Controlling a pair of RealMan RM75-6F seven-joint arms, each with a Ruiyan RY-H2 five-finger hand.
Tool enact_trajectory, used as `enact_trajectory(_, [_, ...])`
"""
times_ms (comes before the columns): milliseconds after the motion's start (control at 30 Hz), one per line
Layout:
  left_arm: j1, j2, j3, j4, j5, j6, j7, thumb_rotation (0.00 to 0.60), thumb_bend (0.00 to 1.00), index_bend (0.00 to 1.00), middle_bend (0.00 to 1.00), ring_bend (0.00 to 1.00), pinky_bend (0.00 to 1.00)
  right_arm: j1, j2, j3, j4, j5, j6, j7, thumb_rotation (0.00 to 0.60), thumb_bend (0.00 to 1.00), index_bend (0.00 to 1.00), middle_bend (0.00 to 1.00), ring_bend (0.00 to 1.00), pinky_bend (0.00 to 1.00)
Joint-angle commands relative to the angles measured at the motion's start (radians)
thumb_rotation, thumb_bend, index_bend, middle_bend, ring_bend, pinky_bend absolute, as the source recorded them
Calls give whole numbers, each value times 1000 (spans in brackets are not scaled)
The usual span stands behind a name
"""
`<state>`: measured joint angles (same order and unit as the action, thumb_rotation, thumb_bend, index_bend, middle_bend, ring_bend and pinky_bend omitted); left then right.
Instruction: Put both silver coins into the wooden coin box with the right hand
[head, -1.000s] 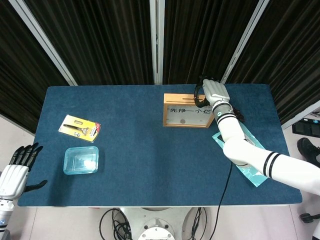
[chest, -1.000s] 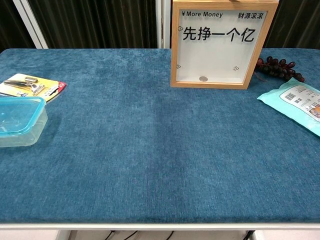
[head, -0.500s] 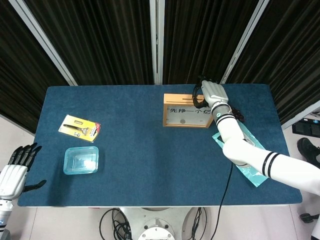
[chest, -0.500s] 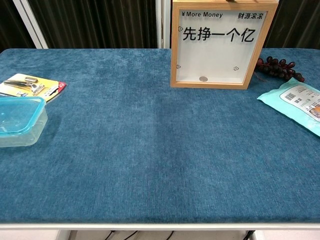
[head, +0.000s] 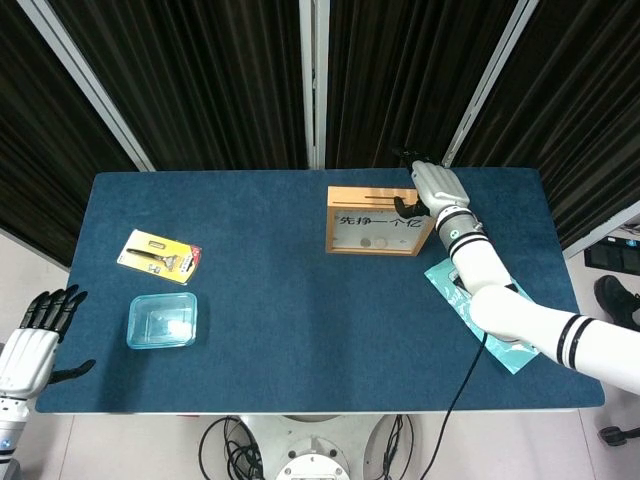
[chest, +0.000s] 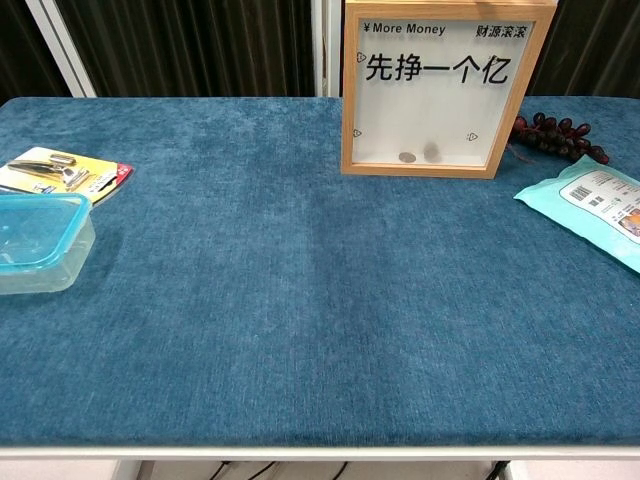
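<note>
Silver coins (chest: 418, 155) seen behind wooden coin box (chest: 446, 89) window, right hand (head: 430, 188) over box top, grip state unclear, left hand (head: 36, 337) spread, empty

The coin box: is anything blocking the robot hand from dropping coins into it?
Nothing visible does. The right robot hand sits at the top of the wooden coin box, and two coins already show behind its front window, one blurred.

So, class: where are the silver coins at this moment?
In the chest view one silver coin lies at the bottom and the other is still dropping beside it in the wooden coin box, behind its clear front, at the table's far right.
</note>
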<state>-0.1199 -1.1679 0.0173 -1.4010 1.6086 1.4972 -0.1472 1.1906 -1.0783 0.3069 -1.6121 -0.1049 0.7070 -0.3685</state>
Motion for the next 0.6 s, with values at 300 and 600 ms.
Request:
enact_trajectory(300, [-3,18,-5,-47,15,16,43,600,46,0,0,0,0,-361,199,-30,-322,-622,322,163,600,386,0,0,0,0])
enact_trajectory(600, [-34,1,-40,-59,-2,-2,127,600,46,0,0,0,0,-853,54,-376,-167,-1275,844,237,600,357,0,0,0,0])
